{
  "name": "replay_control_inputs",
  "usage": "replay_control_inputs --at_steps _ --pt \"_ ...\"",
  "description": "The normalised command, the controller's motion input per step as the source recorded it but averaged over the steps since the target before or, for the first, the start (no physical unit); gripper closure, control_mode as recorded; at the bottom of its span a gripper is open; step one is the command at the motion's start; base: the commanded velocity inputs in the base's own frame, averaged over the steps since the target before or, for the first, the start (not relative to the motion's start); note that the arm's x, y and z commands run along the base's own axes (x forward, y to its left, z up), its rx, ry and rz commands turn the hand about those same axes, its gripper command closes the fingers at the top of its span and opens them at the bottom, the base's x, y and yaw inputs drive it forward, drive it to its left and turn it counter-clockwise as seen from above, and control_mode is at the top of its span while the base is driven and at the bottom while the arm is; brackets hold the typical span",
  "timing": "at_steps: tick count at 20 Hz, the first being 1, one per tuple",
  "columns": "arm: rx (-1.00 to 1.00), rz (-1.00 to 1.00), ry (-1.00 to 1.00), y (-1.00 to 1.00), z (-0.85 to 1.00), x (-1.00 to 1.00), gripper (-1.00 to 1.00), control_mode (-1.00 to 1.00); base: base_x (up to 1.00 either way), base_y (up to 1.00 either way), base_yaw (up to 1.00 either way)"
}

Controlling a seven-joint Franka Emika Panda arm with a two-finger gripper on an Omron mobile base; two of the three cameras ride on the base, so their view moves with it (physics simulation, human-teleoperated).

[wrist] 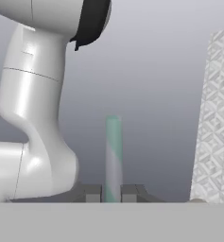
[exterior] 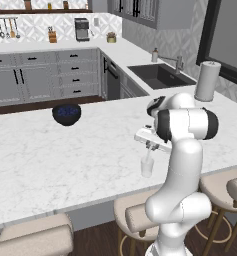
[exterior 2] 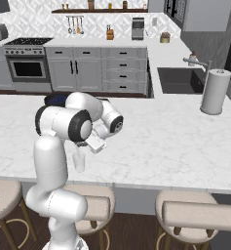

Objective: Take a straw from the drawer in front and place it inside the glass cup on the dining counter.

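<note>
Fingers (wrist: 111,194) pinched tight on the straw (wrist: 113,156), hovering right over the glass cup (exterior: 147,167) on the tabletop (exterior: 50,155). Risk: let go off-centre and that skinny straw tips out over the rim.

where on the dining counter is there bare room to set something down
Bare marble lies on the dining counter from the dark bowl to the near edge, and in the right base view between the arm and the white roll. It is crowded at the glass cup, with the end effector right above it.
</note>
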Motion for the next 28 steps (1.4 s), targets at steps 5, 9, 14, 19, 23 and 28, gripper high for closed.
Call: replay_control_inputs --at_steps 5,9,14,19,23,28 --pt "-0.02 0.00 0.00 0.11 -0.17 -0.01 1.00 -1.00 0.00 0.00 0.00" --pt "0.00 0.00 0.00 0.00 -0.11 -0.02 1.00 -1.00 0.00 0.00 0.00" --pt "0.00 0.00 0.00 0.00 -0.07 -0.07 -1.00 -1.00 0.00 0.00 0.00" --pt "0.00 0.00 -0.01 -0.01 0.00 -0.09 -1.00 -1.00 0.00 0.00 0.00" --pt "0.00 0.00 -0.05 -0.10 0.00 -0.30 -1.00 -1.00 0.00 0.00 0.00" --pt "0.00 0.00 -0.04 -0.08 0.14 -0.25 -1.00 -1.00 0.00 0.00 0.00"
